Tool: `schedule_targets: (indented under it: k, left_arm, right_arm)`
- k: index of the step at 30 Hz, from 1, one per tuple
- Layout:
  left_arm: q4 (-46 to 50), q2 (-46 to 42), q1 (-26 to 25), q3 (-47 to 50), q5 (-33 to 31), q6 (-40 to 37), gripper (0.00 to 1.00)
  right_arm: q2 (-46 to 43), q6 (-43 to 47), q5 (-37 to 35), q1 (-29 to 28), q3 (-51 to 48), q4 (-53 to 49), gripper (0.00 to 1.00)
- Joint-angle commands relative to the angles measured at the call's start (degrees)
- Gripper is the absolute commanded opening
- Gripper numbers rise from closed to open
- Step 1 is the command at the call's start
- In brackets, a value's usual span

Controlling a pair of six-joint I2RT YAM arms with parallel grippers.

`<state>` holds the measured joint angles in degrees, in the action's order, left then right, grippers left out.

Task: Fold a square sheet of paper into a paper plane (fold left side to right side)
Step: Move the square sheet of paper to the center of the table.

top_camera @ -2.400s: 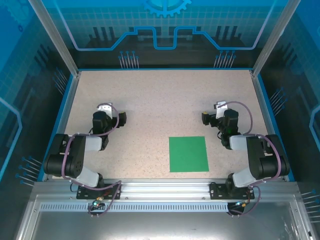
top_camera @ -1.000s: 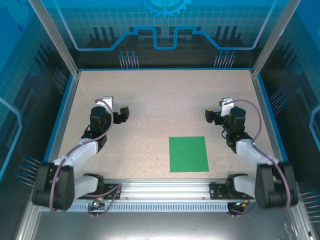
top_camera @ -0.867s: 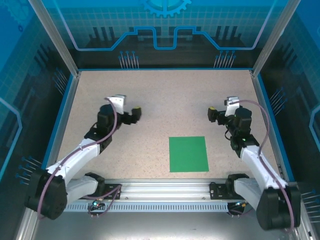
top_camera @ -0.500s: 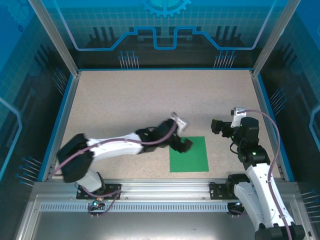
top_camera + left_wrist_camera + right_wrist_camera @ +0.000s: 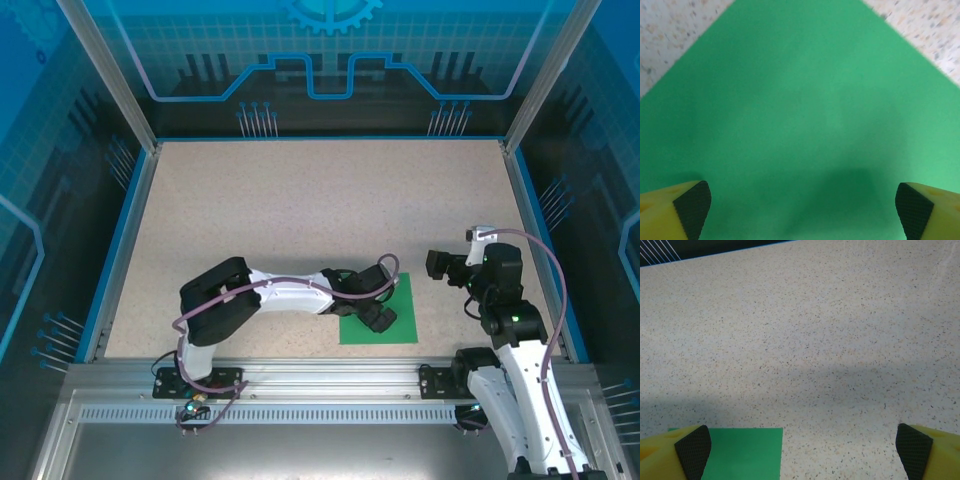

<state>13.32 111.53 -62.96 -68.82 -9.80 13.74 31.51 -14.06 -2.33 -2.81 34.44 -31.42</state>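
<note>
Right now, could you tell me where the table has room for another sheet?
The far half of the table is bare, to the blue rim; also its left side. Crowded near right: the left gripper hangs over the square sheet of paper, the right gripper beside it.

We found the square sheet of paper (image 5: 402,325) plain bright green, unmarked. The desk (image 5: 300,200) was beige with fine dark and pale speckles, rimmed in blue. The left claw (image 5: 803,206) and right claw (image 5: 803,446) had yellow fingers (image 5: 655,212) with black cross-hatched pads (image 5: 692,207).
</note>
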Motion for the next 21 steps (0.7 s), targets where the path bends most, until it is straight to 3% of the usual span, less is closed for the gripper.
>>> schedule_targets:
  k: [1,11,21]
  left_arm:
    - [3.2,2.2,0.0,-2.7,-2.6,-1.1,0.99]
    - [5.0,8.0,1.0,-4.3,-7.9,-4.7,0.99]
    - [3.8,8.5,9.3,-2.7,-8.4,-12.1,0.99]
  right_arm:
    - [-0.2,-0.7,-0.1,0.2,2.4,-1.8,0.99]
    - [-0.1,0.3,-0.6,0.2,2.9,-2.3,0.99]
    - [0.5,0.9,-0.2,0.3,2.9,-2.5,0.99]
